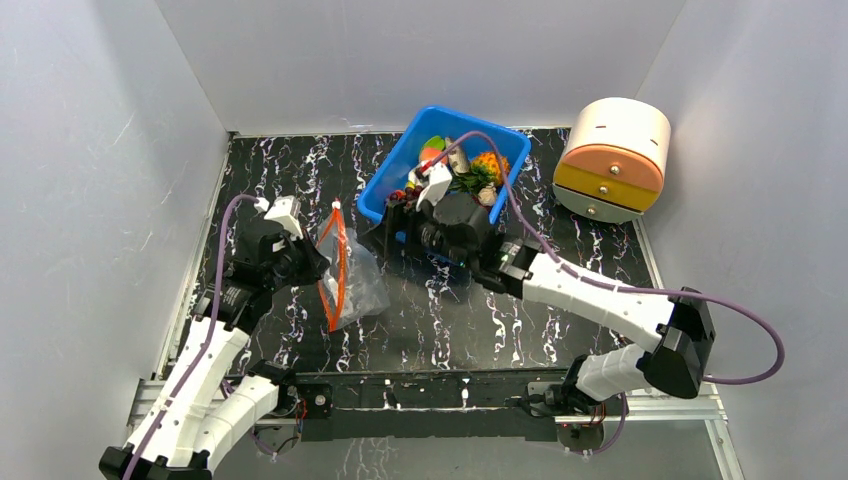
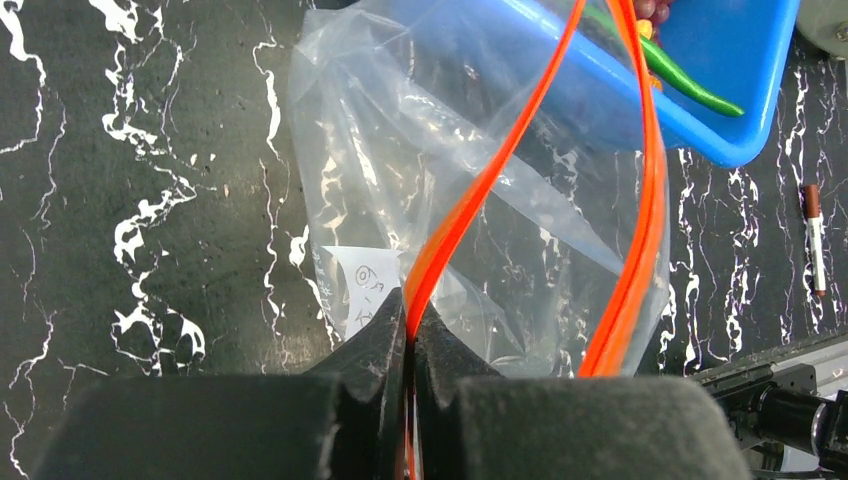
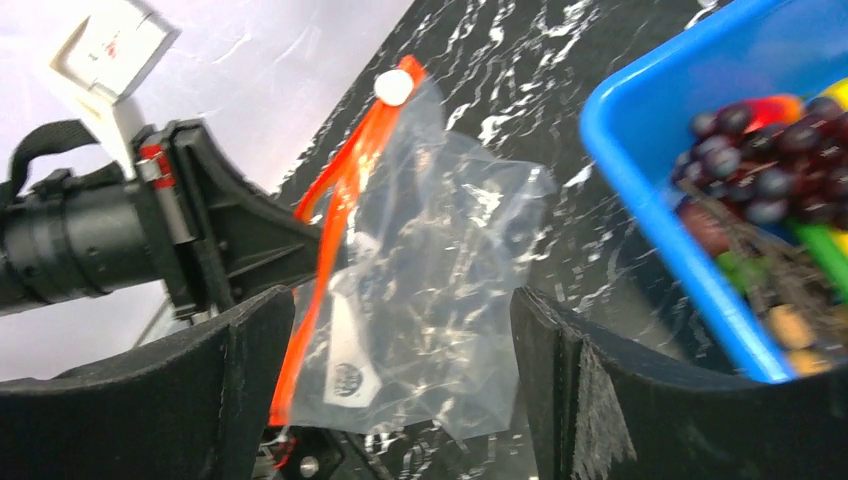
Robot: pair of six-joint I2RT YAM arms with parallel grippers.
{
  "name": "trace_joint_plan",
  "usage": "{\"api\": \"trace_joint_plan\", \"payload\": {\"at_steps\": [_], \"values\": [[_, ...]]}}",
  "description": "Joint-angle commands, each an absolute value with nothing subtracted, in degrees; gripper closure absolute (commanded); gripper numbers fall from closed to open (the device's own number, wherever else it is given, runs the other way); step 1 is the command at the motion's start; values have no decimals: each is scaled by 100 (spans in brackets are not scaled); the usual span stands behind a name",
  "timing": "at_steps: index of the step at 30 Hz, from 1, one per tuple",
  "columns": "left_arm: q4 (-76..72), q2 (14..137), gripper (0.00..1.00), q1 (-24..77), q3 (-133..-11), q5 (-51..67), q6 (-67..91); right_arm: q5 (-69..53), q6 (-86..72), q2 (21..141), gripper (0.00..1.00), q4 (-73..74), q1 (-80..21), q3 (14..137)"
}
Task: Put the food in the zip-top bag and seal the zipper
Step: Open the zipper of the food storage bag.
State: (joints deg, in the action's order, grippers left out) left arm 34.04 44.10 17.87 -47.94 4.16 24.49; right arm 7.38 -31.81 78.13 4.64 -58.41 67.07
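Note:
The clear zip-top bag point(image 1: 358, 285) hangs at centre-left with its mouth slightly parted. My left gripper point(image 2: 410, 322) is shut on one side of the orange-red zipper point(image 2: 480, 190); the other side point(image 2: 640, 230) bows away freely. My right gripper point(image 3: 400, 310) stands open just right of the bag, nothing between its fingers, and the bag point(image 3: 440, 250) shows beyond them. The food lies in the blue bin point(image 1: 395, 175): an orange pineapple point(image 1: 489, 164), dark purple grapes point(image 3: 760, 170), a green pepper point(image 2: 690, 85). I see no food inside the bag.
A white round drawer unit point(image 1: 612, 158) with orange and yellow fronts stands at the back right. A small marker point(image 2: 813, 235) lies on the black marbled table point(image 1: 560, 340) near the bin. Grey walls close in the left, back and right.

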Motion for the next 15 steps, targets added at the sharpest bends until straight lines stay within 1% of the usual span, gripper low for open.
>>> {"api": "trace_joint_plan", "payload": {"at_steps": [1,5,9,13,15], "values": [[3237,4398,100,1794,-4979,526,2197,311,-2188,7797,21,1109,-5241,7378],[3629,4570,100,1795,-5525,478,1950,913,-1185,8204,21,1793,-4977,8038],[4079,4714,100,1794,-6072,279,1749,1811,-126,8517,18,1807,-4824,8242],[4741,4990,100,1798,-6680,-302,1709,2023,740,9023,12,1975,-4494,8526],[5004,5089,100,1794,-6890,-393,1707,2416,1196,9306,5,1927,-4394,8551]]}}
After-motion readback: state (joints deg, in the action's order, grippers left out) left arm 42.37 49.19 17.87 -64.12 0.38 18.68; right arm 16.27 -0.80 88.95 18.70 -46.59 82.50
